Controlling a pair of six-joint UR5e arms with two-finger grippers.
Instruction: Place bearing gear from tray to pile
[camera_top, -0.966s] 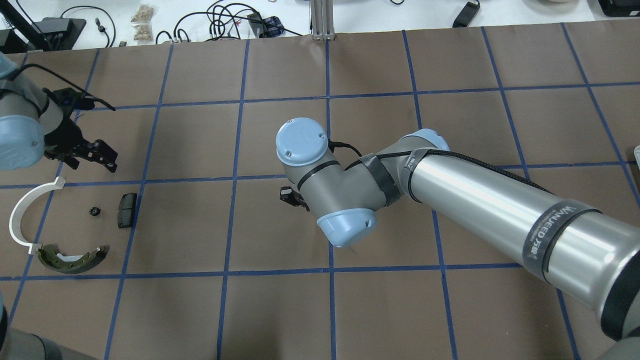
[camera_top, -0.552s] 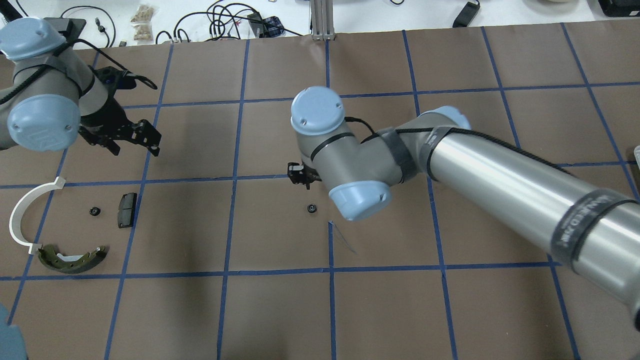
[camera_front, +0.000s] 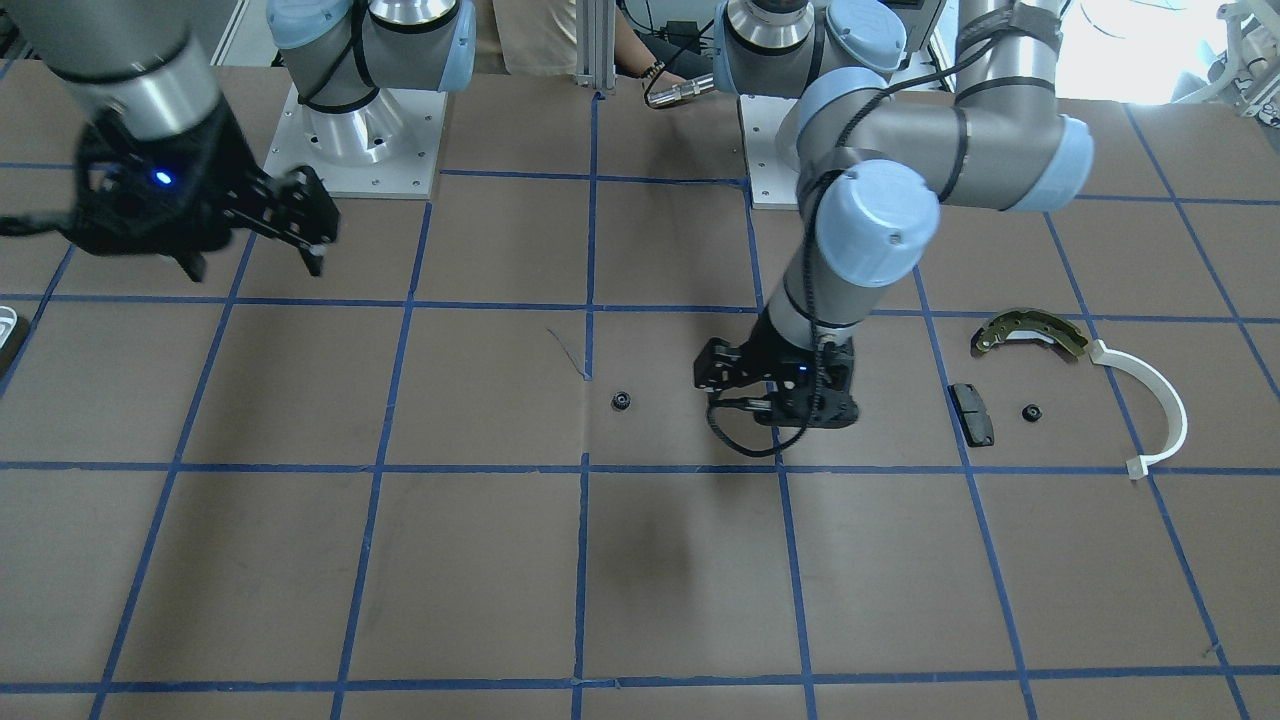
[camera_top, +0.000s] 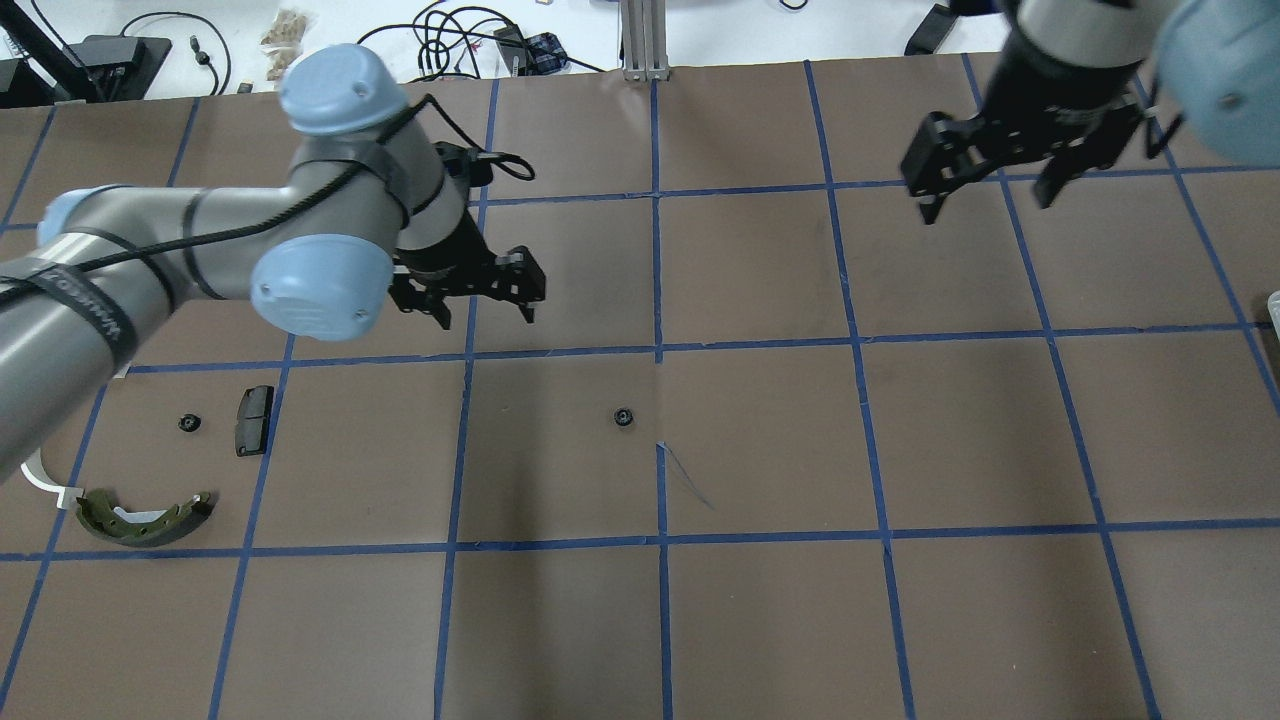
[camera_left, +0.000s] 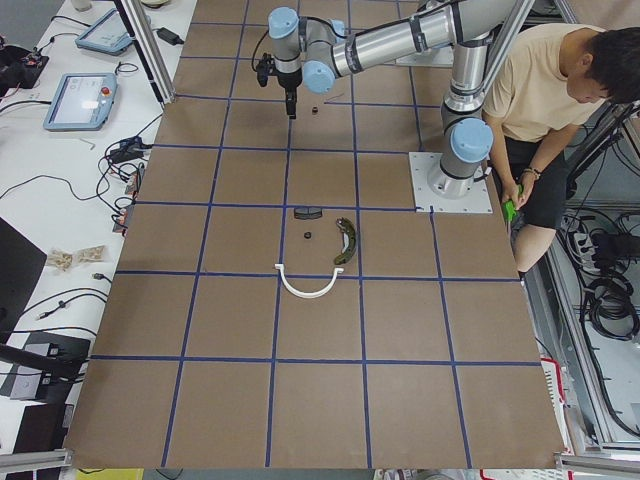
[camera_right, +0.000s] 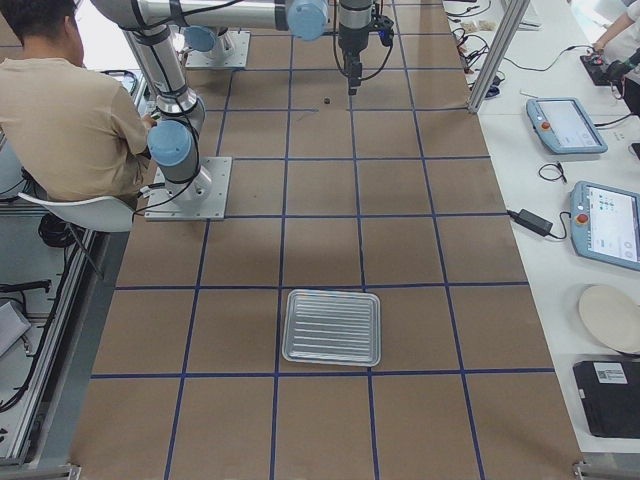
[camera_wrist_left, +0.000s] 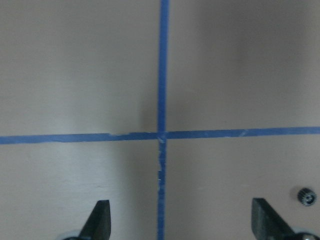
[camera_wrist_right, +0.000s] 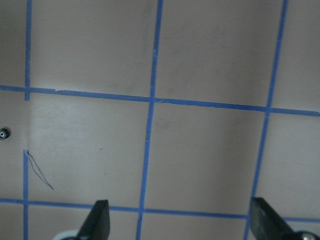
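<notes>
You get even, bright overhead light on the brown paper-covered table (camera_top: 760, 620), with only soft grey shadows under the arms. In the front-facing view the black two-finger right gripper (camera_front: 252, 255) at upper left is smeared by motion blur, and the upper right corner is blown out white. Both wrist views look soft, hazy and pale.

Brown tabletop (camera_top: 760, 620) with blue tape grid (camera_top: 661, 541), white benches (camera_right: 560, 290) alongside.
</notes>
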